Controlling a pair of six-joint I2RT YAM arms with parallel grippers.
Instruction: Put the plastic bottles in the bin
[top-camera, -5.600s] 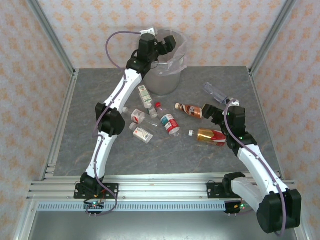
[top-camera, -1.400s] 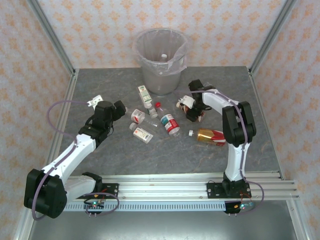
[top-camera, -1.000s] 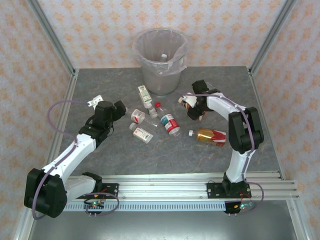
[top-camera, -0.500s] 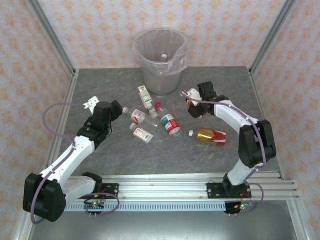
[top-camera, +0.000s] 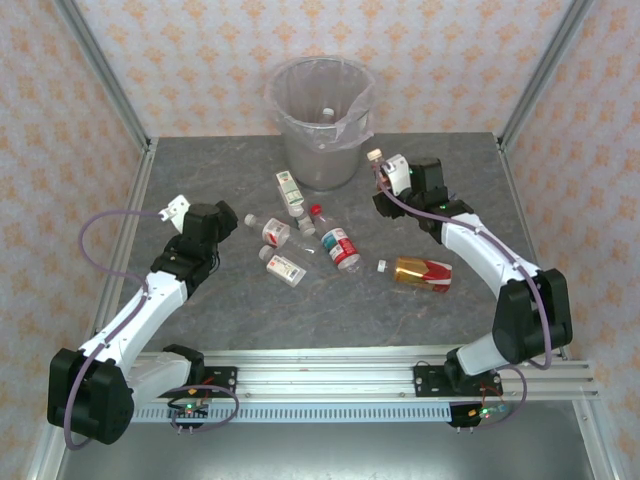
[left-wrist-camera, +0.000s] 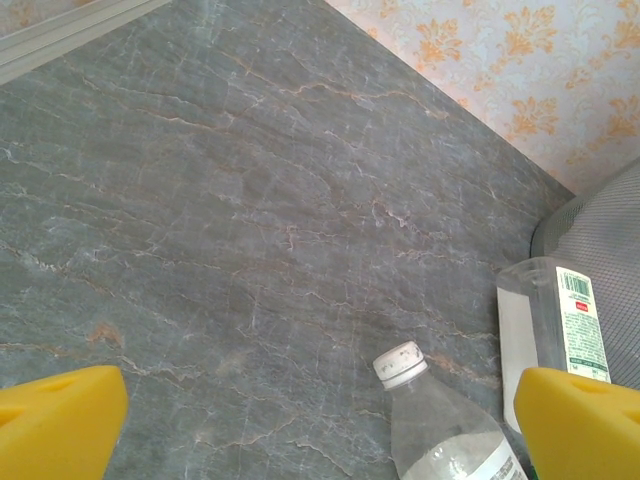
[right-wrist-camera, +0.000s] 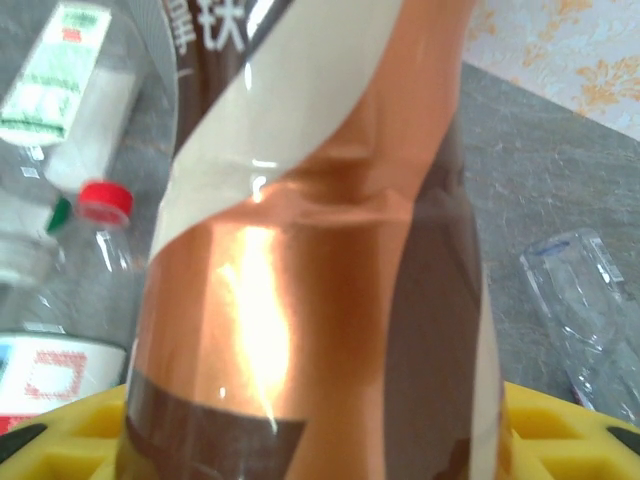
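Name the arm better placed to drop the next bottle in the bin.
Right. Its end effector is shut on a brown bottle, held cap-up close to the bin. The left end effector is open and empty, facing a clear bottle it has not yet grasped.

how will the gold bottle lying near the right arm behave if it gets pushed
The gold bottle lies on its side on the flat table, so a push across its length would probably roll it. Its wrap looks glossy, so a grip may slip. Being small plastic, it is likely light, though its fill is unclear.
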